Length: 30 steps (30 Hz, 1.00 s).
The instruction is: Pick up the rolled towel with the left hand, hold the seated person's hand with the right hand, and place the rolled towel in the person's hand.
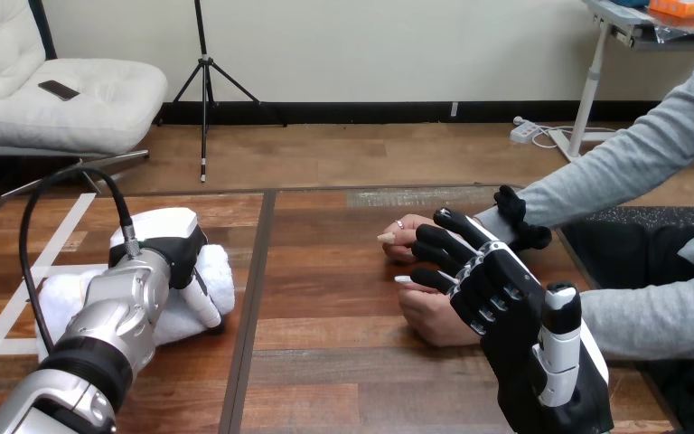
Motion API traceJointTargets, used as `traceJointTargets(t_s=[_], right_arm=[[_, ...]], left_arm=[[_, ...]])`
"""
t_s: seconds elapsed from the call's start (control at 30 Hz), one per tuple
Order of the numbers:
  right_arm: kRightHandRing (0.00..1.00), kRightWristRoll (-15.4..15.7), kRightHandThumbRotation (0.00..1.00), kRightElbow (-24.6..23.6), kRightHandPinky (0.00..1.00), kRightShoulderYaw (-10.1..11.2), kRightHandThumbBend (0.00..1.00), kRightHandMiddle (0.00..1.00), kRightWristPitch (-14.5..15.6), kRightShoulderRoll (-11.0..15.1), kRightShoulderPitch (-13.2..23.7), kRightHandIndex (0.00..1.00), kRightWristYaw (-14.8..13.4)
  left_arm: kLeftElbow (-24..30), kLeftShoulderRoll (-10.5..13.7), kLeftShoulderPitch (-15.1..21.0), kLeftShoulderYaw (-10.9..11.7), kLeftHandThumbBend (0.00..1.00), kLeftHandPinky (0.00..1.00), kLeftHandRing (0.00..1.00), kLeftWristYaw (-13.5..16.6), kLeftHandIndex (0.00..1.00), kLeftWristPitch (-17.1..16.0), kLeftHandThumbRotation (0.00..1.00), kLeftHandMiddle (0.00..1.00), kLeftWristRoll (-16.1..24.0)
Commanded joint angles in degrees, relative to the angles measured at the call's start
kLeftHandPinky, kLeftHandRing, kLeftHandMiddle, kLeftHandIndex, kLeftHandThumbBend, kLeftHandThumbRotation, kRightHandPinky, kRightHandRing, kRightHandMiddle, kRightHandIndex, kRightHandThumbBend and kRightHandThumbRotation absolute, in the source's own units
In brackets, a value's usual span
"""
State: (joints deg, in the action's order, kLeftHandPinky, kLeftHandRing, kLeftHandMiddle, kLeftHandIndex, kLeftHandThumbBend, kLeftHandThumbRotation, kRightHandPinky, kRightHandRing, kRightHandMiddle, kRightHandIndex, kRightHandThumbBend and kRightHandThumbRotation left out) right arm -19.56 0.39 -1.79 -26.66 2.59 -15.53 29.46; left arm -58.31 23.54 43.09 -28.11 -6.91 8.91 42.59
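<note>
The white rolled towel lies on the table's left part. My left hand sits on top of it, with a finger curled down its near side, gripping it. My right hand reaches in from the lower right, fingers nearly straight and spread. Those fingers lie over the person's far hand near its wrist, and I cannot tell whether they touch. The thumb stands by the grey cuff. The person's near hand rests on the table just under my right hand.
The person's grey-sleeved forearms come in from the right edge. A dark seam runs front to back between the two wooden table boards. White tape strips mark the table at the far left.
</note>
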Motion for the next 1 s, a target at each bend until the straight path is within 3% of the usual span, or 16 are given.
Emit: traceJointTargets(t_s=[0.0, 0.6, 0.97], right_arm=[[0.86, -0.47, 1.00, -0.94, 0.83, 0.47, 0.87, 0.85, -1.27, -0.11, 2.77, 0.86, 0.02], [0.87, -0.49, 1.00, -0.64, 0.83, 0.47, 0.87, 0.85, -1.35, -0.16, 2.86, 0.86, 0.13], [0.87, -0.24, 1.00, -0.59, 0.84, 0.45, 0.87, 0.85, -1.45, -0.13, 2.84, 0.86, 0.04]], left_arm=[[2.32, 0.55, 2.13, 0.79, 0.77, 0.26, 0.35, 0.99, 0.49, 0.58, 0.00, 0.45, -0.50], [3.88, 1.35, 1.29, 0.65, 0.74, 0.35, 0.46, 1.42, 0.47, 0.01, 0.00, 0.53, -1.72], [6.24, 1.69, 0.08, 1.37, 0.73, 0.32, 0.41, 2.76, 0.47, -0.31, 0.00, 0.49, -2.17]])
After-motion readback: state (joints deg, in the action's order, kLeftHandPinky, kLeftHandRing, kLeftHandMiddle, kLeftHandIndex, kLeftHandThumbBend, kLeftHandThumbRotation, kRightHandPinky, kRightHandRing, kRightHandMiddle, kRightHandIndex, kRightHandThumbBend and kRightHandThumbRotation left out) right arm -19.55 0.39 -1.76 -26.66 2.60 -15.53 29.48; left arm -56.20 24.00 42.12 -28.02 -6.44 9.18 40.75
